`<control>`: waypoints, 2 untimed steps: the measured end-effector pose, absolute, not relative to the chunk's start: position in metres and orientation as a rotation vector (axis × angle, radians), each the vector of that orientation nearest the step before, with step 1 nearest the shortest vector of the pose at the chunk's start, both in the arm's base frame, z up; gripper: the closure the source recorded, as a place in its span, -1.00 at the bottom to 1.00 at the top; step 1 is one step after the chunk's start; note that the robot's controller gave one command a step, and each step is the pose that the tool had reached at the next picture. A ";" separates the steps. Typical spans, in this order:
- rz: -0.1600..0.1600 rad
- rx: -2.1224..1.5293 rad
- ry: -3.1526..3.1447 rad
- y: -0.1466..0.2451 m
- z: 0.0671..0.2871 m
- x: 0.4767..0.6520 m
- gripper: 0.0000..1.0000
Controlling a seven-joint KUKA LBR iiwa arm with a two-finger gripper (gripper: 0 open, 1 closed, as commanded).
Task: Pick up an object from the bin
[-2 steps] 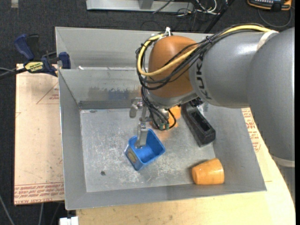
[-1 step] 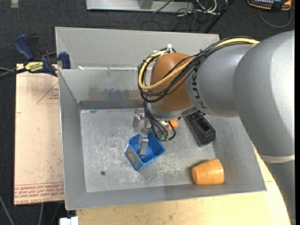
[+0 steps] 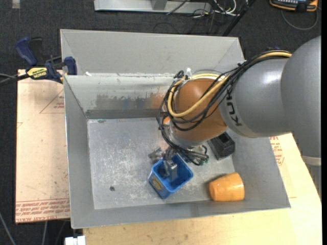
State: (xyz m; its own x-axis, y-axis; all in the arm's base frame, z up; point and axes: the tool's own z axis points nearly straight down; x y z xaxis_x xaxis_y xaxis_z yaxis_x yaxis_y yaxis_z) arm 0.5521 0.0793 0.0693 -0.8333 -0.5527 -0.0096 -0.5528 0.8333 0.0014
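Your gripper [image 3: 171,168] sits down in the small blue open-topped plastic box [image 3: 162,184], near the front of the grey metal bin [image 3: 117,157]; you cannot tell whether the claw is open or closed. An orange plastic cup [image 3: 226,187] lies on its side nearby, right of it
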 end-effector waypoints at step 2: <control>0.005 -0.921 2.983 0.083 0.251 0.547 1.00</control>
